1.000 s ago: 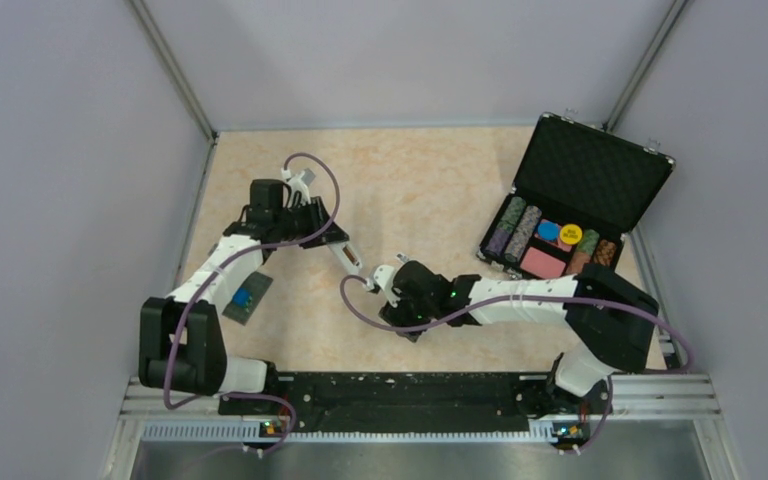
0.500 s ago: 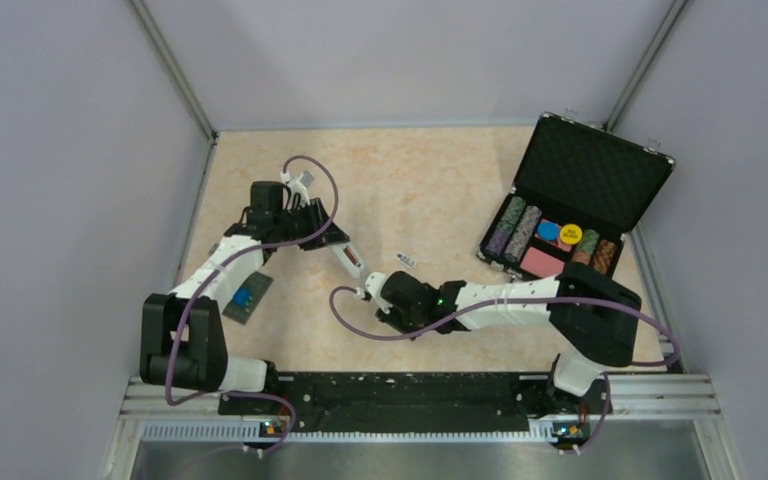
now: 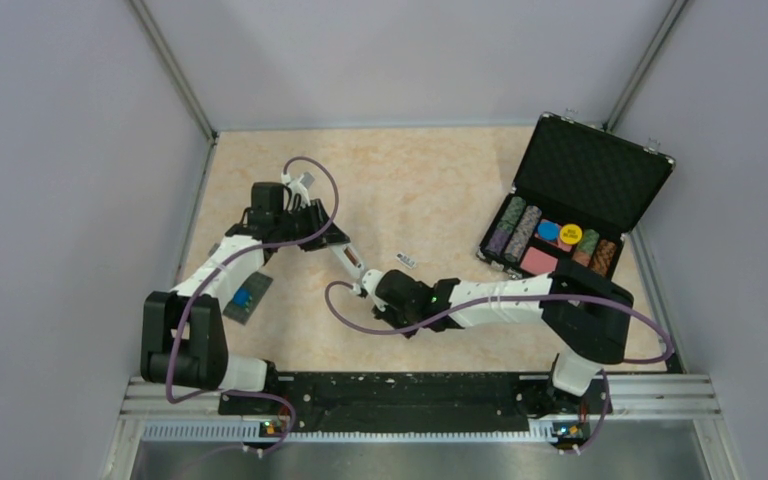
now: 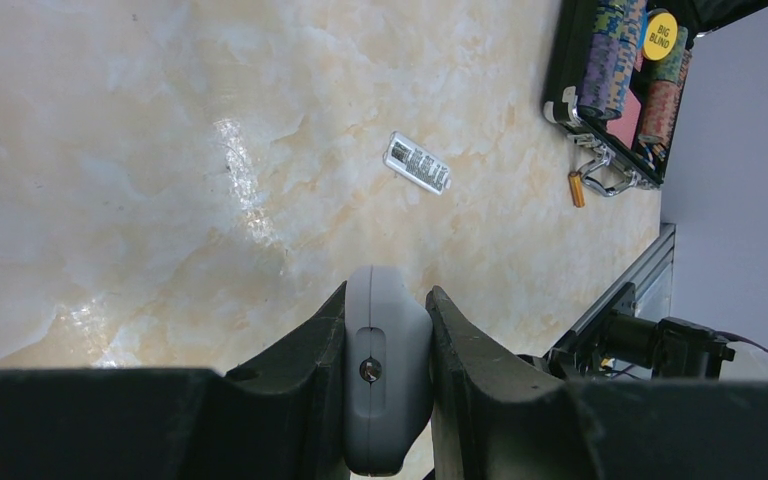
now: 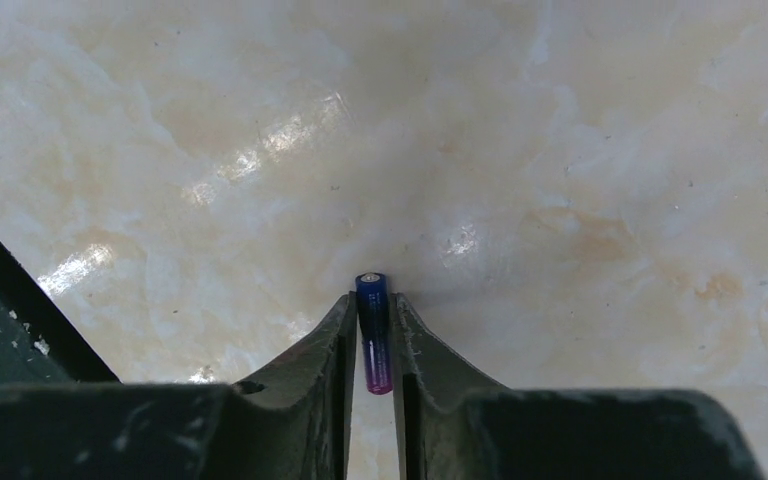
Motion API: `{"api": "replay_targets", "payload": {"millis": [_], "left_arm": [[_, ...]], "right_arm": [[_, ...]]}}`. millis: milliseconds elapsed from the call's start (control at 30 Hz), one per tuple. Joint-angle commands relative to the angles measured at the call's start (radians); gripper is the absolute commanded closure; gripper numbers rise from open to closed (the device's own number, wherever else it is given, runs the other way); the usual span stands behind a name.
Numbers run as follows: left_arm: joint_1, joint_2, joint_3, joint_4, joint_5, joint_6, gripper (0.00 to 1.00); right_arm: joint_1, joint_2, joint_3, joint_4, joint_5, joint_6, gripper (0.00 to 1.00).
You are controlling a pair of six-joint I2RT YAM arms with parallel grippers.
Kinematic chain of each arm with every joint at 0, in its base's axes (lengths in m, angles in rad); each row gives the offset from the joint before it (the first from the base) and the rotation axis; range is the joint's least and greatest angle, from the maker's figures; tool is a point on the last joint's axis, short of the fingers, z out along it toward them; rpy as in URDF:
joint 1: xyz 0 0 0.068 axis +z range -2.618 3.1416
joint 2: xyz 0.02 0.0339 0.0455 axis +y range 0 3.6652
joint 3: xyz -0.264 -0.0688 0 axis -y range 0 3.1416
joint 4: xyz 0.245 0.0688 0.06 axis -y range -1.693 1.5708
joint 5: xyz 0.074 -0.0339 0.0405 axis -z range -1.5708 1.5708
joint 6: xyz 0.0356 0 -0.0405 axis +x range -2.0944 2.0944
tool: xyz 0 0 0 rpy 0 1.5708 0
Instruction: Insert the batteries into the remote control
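Right gripper (image 5: 372,305): closing narrow on one battery (image 5: 374,335), blue end poking past the fingertips, purple end lying back between them.
Battery handling: judged light, rigid, smooth and likely to slip or roll; the mid-barrel hold is leaving both ends free for seating.
Remote control (image 4: 386,385): sitting clamped by its long sides in the left gripper (image 4: 387,300), over the bench (image 4: 160,150); bay not showing.
Remote handling: judged light, stiff plastic.
Right arm: stretching low and leftward, gripper lying just beside the remote's free end.
Left arm: bending at the elbow, pointing the remote rightward.
Barcoded strip (image 4: 417,163): lying on the bench, well apart.
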Motion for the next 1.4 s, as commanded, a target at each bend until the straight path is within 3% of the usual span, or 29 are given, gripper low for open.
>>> {"api": "replay_targets", "payload": {"millis": [0, 200, 500, 733, 1000, 1367], "left_arm": [[0.006, -0.022, -0.006, 0.048, -0.003, -0.003, 1.0], [0.006, -0.037, -0.012, 0.052, -0.006, -0.001, 1.0], [0.005, -0.082, -0.022, 0.096, -0.012, -0.038, 1.0], [-0.006, -0.095, -0.026, 0.208, 0.113, -0.1, 1.0], [-0.06, -0.118, -0.039, 0.283, 0.21, -0.09, 1.0], [-0.13, -0.032, 0.035, 0.133, 0.257, -0.146, 1.0]], "right_arm": [[0.012, 0.031, 0.018, -0.021, 0.014, 0.016, 0.86], [0.012, -0.056, -0.018, 0.051, 0.07, 0.03, 0.92], [0.012, -0.444, -0.26, 0.448, 0.197, -0.044, 0.99], [0.012, -0.631, -0.361, 0.674, 0.244, -0.175, 1.0], [0.012, -0.641, -0.358, 0.772, 0.265, -0.213, 1.0], [0.01, -0.467, -0.156, 0.545, 0.195, -0.065, 1.0]]}}
